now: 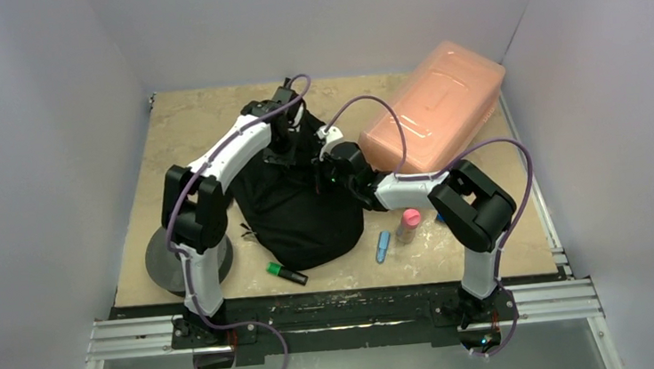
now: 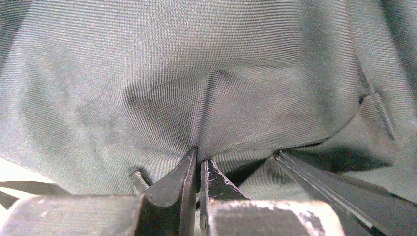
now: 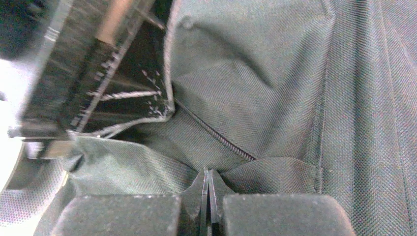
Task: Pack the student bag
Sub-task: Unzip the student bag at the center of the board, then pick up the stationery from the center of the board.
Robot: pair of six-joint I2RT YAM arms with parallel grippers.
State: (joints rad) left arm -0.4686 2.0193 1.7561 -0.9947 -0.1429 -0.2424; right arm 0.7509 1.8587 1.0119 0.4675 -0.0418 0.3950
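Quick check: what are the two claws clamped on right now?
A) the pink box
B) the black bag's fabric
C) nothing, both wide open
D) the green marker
B: the wrist views show the left claw and the right claw each pinched shut on a fold of the student bag, whose fabric is puckered at the tips.

White arms (image 1: 233,146), black joints (image 1: 196,209), seemingly purple cables (image 1: 394,118).
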